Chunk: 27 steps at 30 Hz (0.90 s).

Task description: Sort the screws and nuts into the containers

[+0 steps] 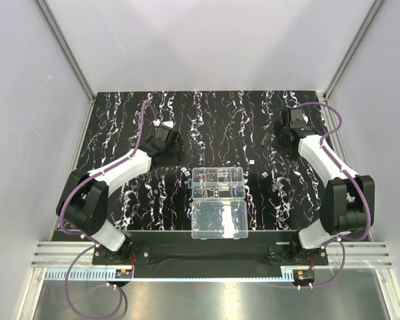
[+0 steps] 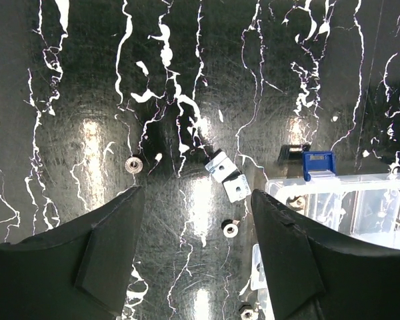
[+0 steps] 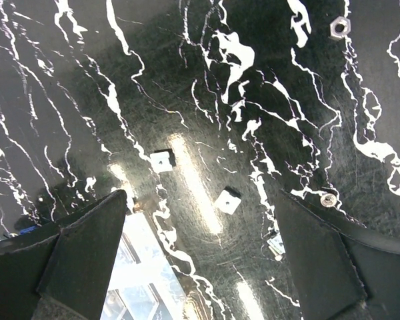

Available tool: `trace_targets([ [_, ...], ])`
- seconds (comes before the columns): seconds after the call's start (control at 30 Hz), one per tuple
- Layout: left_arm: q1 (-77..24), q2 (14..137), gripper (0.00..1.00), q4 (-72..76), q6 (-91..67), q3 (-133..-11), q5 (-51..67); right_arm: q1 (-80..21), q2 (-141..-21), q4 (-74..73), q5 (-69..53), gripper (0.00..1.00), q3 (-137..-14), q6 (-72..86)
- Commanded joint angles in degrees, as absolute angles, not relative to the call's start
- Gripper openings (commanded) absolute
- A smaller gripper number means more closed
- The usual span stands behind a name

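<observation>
- Left claw (image 2: 197, 193) hangs over the black, white-streaked worktop (image 1: 120, 113), jaws apart with nothing between them. Right claw (image 3: 201, 195) is spread wide, also empty.
- The clear organizer box (image 2: 347, 183) sits mid-worktop between the arms. Its cells (image 1: 237, 192) lie on the far side and its flat lid (image 1: 220, 220) on the near side. Loose hardware lies scattered around it.
- Two square nuts (image 2: 219, 165) lie just beside each other ahead of the left claw. Closing there could pinch both at once or flick one away across the worktop.
- A small flanged nut (image 2: 231, 229) lies between the left fingers, near the box wall. A descent here risks the right-hand finger (image 2: 293, 253) striking the wall or the blue latch (image 2: 318, 162) and shoving the box.
- A round nut (image 2: 133, 163) sits just beyond the left fingertip. It is easy to nudge aside unnoticed.
- Every piece is tiny and flat, so the fingers may skate over it and close on nothing. The white streaks also resemble metal glints, inviting a misjudged aim.
- Under the right claw, a square nut (image 3: 228, 200) lies between the fingers, but the box corner (image 3: 140, 280) sits beside the left-hand finger (image 3: 80, 253). Coming down carelessly could land on the rim.
- The cells are small with thin dividers. A release from too high could bounce a piece into the wrong one.
</observation>
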<state>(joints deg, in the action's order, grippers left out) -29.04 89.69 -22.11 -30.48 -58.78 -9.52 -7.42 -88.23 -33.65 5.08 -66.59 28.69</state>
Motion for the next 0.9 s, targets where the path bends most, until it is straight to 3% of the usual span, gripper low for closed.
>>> trace_targets([
  [0.0,-29.18,88.77,0.71,-19.33,-29.88,-59.41,-8.88,-7.12,-89.47,-36.02,7.38,1.0,-68.82,28.65],
  [0.3,-29.18,86.05,0.87,-21.35,-29.53,-60.73,-7.21,-7.03,-79.64,-44.29,15.37,1.0,-56.53,36.72],
  [0.37,-29.18,85.09,0.99,-21.88,-29.44,-61.17,-7.03,-7.12,-76.74,-43.77,15.21,0.99,-52.57,37.96],
  [0.5,-29.09,82.97,0.99,-22.59,-29.09,-61.17,-6.33,-7.12,-76.46,-39.56,12.84,0.99,-49.48,39.46],
  [0.7,-29.18,81.65,0.99,-22.85,-28.39,-60.56,-7.03,-7.21,-79.63,-33.49,5.04,0.82,-47.99,34.9],
  [0.87,-29.18,82.44,0.99,-22.76,-28.83,-60.38,-6.33,-7.38,-81.47,-31.11,0.8,0.78,-45.09,33.31],
])
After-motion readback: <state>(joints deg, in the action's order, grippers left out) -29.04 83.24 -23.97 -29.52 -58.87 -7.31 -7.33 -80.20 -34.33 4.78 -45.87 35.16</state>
